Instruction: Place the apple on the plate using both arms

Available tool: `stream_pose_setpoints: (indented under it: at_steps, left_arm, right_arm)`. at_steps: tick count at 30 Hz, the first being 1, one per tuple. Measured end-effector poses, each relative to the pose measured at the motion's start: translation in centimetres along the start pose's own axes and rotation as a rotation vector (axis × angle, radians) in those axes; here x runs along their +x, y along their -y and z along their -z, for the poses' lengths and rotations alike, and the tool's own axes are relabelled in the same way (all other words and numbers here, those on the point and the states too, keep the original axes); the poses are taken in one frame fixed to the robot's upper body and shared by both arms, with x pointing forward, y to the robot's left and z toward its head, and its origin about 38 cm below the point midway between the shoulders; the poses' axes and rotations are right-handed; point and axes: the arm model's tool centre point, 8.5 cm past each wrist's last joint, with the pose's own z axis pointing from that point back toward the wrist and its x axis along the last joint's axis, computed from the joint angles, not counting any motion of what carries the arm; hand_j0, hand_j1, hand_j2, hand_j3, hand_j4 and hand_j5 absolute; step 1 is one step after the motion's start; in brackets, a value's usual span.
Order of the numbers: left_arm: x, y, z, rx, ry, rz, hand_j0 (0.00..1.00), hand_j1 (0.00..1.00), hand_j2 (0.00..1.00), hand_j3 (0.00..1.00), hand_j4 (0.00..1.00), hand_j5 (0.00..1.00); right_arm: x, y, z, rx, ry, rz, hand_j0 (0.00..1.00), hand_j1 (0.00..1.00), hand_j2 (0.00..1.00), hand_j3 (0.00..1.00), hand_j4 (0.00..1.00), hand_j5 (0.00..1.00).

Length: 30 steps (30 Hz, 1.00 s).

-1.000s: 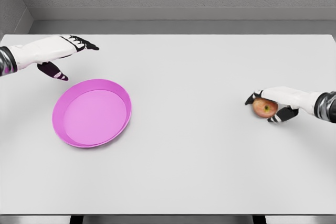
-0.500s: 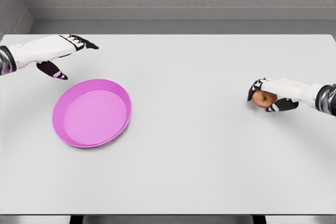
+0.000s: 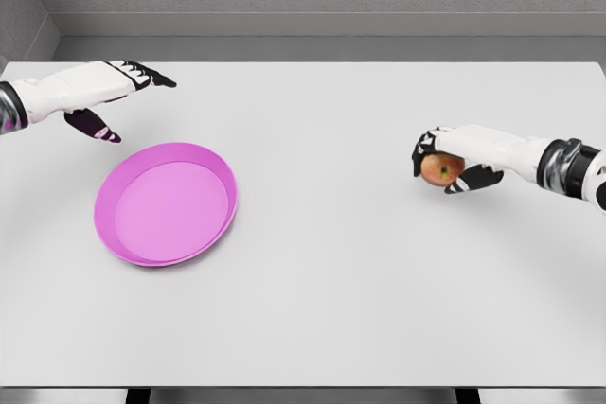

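Note:
The red-yellow apple [image 3: 438, 170] is held in my right hand [image 3: 445, 160], whose fingers curl over its top and side, right of the table's middle and lifted a little off the surface. A pink round plate [image 3: 125, 184] lies on the table at the left. My left hand [image 3: 118, 94] hovers above and behind the plate at the far left, fingers stretched out and holding nothing.
The white table [image 3: 322, 281] spans the view, with its front edge near the bottom and a grey wall behind it.
My right hand has closed on the apple, lifted it and carried it leftward toward the table's middle. The left hand has barely moved.

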Motion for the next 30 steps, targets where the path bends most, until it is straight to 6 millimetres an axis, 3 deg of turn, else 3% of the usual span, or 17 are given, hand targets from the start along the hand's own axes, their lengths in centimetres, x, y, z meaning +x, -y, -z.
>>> stream_pose_setpoints:
  at_steps: [12,17,27,29,30]
  left_arm:
    - [0.0,0.0,0.0,0.001,-0.001,0.0,1.0,1.0,1.0,1.0,1.0,1.0]
    - [0.0,0.1,0.0,-0.001,-0.001,-0.001,1.0,1.0,1.0,1.0,1.0,1.0]
    - [0.0,0.0,0.0,0.0,0.0,-0.001,1.0,1.0,1.0,1.0,1.0,1.0]
    - [0.0,0.0,0.0,0.0,0.0,-0.001,1.0,1.0,1.0,1.0,1.0,1.0]
    - [0.0,0.0,0.0,0.0,0.0,-0.001,1.0,1.0,1.0,1.0,1.0,1.0]
  right_arm:
    - [5.8,-0.9,4.2,-0.019,0.192,0.023,0.44,0.44,0.44,0.44,0.44,0.44]
    - [7.8,-0.3,5.4,-0.032,0.247,0.016,0.44,0.44,0.44,0.44,0.44,0.44]
    - [9.9,-0.5,7.0,-0.019,0.3,0.015,0.45,0.45,0.45,0.45,0.45,0.45]
    - [10.0,-0.6,7.0,-0.017,0.301,0.018,1.0,1.0,1.0,1.0,1.0,1.0]
    - [10.0,-0.6,7.1,-0.017,0.3,0.019,1.0,1.0,1.0,1.0,1.0,1.0]
